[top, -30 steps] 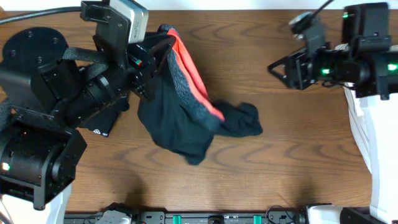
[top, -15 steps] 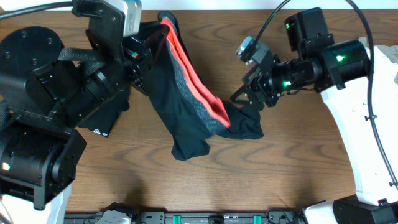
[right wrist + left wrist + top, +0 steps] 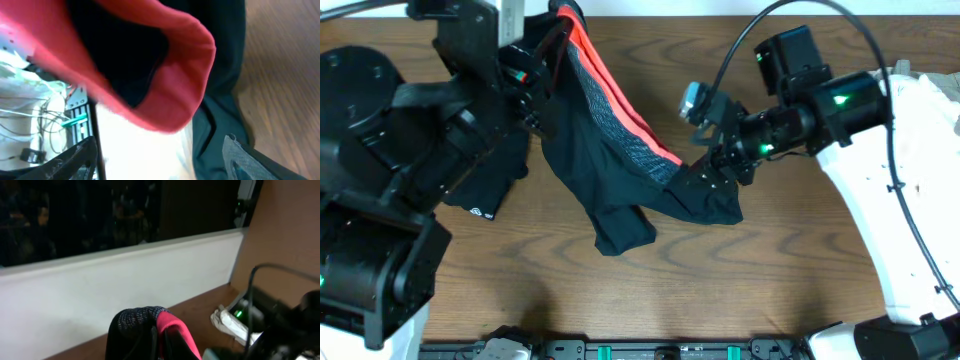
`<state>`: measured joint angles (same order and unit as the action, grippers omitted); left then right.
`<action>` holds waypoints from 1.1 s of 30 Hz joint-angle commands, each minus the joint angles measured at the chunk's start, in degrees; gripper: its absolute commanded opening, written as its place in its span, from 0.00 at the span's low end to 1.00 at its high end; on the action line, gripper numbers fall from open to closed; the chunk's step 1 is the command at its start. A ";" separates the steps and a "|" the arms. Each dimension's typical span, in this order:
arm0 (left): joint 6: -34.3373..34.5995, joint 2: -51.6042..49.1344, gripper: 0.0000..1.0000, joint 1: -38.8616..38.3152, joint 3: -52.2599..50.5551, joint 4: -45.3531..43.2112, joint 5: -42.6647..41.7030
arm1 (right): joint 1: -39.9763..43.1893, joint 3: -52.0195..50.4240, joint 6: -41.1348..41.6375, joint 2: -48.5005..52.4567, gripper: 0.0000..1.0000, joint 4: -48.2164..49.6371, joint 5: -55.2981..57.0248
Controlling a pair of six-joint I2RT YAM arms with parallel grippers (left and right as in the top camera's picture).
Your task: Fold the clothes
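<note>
**Trousers** (image 3: 610,165): black, grey waistband, red-orange edge. The waistband end is lifted at the far left of the table (image 3: 800,260). The rest drapes down towards the centre, and the leg ends lie bunched on the wood.

**Left claw** (image 3: 552,45): closed, pinching the waistband (grey knit and red edge show right at its fingers in the wrist view).

**Right claw** (image 3: 705,170): jaws spread wide, clamping nothing. It is held high above the bunched leg end, and the red edge loops just ahead of its fingertips (image 3: 240,155). Whether it touches the cloth cannot be told.

**Small black garment** (image 3: 485,195), white tag: lies on the table left of the trousers, partly under the left arm.
</note>
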<state>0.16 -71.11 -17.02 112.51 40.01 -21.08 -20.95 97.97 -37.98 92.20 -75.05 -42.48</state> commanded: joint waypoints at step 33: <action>-0.22 1.05 0.06 0.24 3.30 0.70 5.77 | 8.57 -1.36 18.49 -1.86 0.01 16.98 -9.01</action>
<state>0.14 -70.91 -17.02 114.17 41.30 -18.52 -16.45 92.60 -30.52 92.20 -59.46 -59.99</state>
